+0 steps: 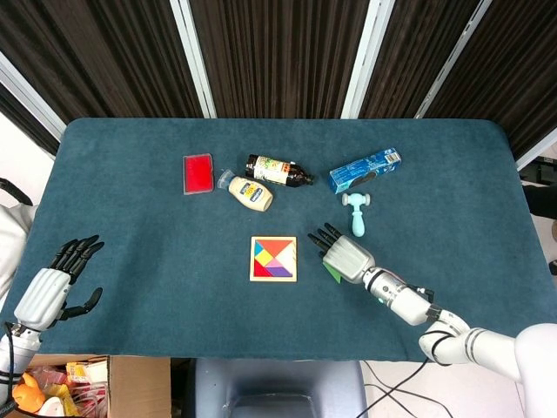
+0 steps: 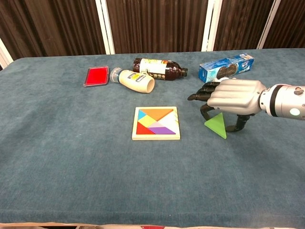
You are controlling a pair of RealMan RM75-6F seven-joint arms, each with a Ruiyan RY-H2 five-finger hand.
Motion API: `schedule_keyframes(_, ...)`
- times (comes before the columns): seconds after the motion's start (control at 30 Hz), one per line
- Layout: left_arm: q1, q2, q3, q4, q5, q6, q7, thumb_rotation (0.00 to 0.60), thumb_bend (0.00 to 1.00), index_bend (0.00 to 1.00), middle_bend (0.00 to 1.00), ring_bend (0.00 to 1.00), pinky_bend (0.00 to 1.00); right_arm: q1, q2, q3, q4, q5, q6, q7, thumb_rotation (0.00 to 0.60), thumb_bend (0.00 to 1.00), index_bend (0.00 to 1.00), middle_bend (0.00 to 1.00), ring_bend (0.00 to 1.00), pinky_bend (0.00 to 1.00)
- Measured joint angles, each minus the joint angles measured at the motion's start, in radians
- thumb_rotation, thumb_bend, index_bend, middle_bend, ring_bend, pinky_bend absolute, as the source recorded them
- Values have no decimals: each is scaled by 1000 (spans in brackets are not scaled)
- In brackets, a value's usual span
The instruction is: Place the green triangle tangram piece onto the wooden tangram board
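Observation:
The green triangle (image 2: 216,126) lies on the blue cloth just right of the wooden tangram board (image 2: 156,138), which carries several coloured pieces. My right hand (image 2: 236,94) arches over the triangle, with fingers curled down at its left corner and the thumb against its right edge, pinching it. In the head view the hand (image 1: 346,259) hides most of the triangle (image 1: 333,272), beside the board (image 1: 273,279). My left hand (image 1: 52,287) hovers at the table's near left edge, fingers spread and holding nothing.
Behind the board lie a red case (image 1: 197,173), a mayonnaise bottle (image 1: 251,193), a dark sauce bottle (image 1: 278,170), a blue box (image 1: 365,170) and a light blue toy hammer (image 1: 357,212). A cardboard box (image 1: 87,383) sits below the table's left corner.

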State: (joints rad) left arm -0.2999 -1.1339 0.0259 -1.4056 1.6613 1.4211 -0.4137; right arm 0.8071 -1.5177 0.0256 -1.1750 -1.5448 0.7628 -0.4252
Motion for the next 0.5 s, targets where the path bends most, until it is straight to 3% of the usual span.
schedule_keyframes(0.3,1,2,-2,-3,-4,-1,-1,600,457,0,0,0,0,-14,-10,23,7,1,99,-17,600,438,621,0,0,0)
schedule_keyframes(0.5,1,6,-3,-3,-1,4,-7,600,456,0,0,0,0,-7,-84,70,32,4,180,-116,600,438,612,0,0,0)
